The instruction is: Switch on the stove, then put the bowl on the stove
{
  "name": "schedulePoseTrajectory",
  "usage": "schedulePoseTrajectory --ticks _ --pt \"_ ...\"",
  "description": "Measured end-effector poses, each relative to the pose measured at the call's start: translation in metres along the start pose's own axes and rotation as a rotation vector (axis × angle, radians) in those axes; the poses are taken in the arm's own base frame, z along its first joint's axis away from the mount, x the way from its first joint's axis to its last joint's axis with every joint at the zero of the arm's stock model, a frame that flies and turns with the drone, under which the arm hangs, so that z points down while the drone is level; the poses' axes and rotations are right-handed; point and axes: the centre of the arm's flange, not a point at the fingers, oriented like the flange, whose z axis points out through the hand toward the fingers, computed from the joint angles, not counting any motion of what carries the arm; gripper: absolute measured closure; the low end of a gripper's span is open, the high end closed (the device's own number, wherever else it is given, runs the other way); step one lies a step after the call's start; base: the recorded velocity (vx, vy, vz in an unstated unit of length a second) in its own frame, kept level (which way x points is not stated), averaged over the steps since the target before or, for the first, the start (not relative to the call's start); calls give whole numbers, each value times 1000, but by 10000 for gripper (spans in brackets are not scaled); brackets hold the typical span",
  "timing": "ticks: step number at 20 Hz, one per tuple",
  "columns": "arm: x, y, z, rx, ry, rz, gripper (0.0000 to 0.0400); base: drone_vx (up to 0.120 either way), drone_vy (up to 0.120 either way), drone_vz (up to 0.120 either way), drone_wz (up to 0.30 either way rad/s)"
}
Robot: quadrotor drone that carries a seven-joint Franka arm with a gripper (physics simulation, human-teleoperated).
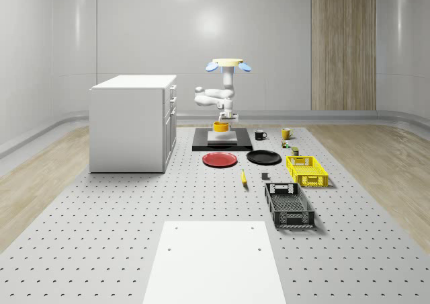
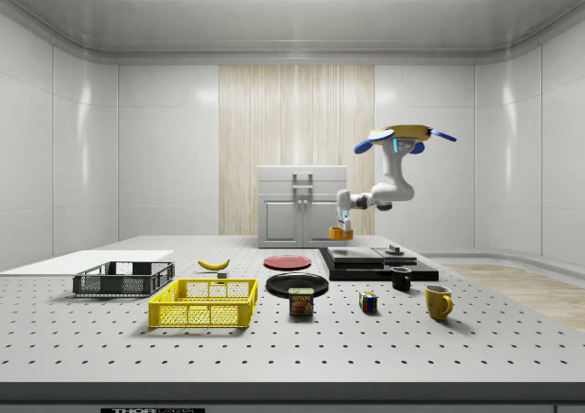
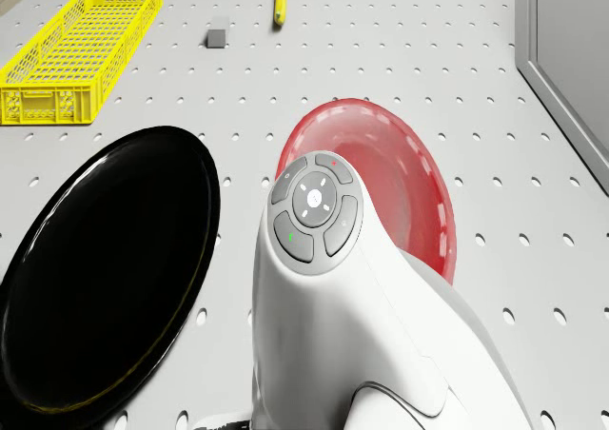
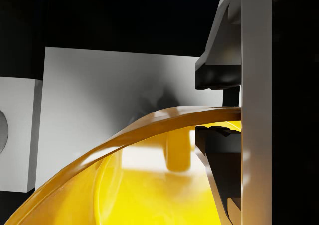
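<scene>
Over the far end of the perforated table [image 1: 101, 250], in the whole-scene view, can see the quadrotor drone [image 1: 228, 64] hovering above the flat black stove [image 1: 222, 141], with the white arm bent downward so that the gripper [image 1: 222, 120] carries the round yellow bowl [image 1: 221, 126] just over the grey cooking plate. Makes sense for the second step of the task; cannot tell whether the stove is already on. Beside the stove, notes the tall white cabinet [image 1: 133, 122], a small black mug [image 1: 259, 134] and a yellow mug [image 1: 285, 133], contents not visible. Nearer, finds the round red plate [image 1: 220, 159] and round black plate [image 1: 263, 157], both bare, then the yellow mesh basket [image 1: 306, 170] and black mesh basket [image 1: 289, 205], both apparently with nothing inside. From the side view, places the drone [image 2: 405, 139] above the stove [image 2: 379, 262] and the bowl [image 2: 341, 234] under the gripper [image 2: 345, 226], over the stove's edge on that view's left, seemingly apart from the surface. From the drone view, looks past the arm [image 3: 362, 335] to the red plate [image 3: 419, 173], the black plate [image 3: 105, 278] and the yellow mesh basket [image 3: 81, 54], again with nothing in it. From the wrist view, confirms the grasp: closed on the bowl's rim [image 4: 149, 125], one of the fingers [image 4: 219, 75] outside the wall and one inside, probably to keep the bowl level for lowering. Shows no contents in the bowl.
</scene>
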Motion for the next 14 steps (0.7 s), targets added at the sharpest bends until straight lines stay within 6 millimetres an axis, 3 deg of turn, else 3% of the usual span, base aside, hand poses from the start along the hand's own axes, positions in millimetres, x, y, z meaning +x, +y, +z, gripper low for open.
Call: schedulePoseTrajectory --ticks 4,14 --pt "0 0 1 0 0 0 292 -110 0 0 0" --pt "0 0 32 0 0 -7 292 0 0 0 0"
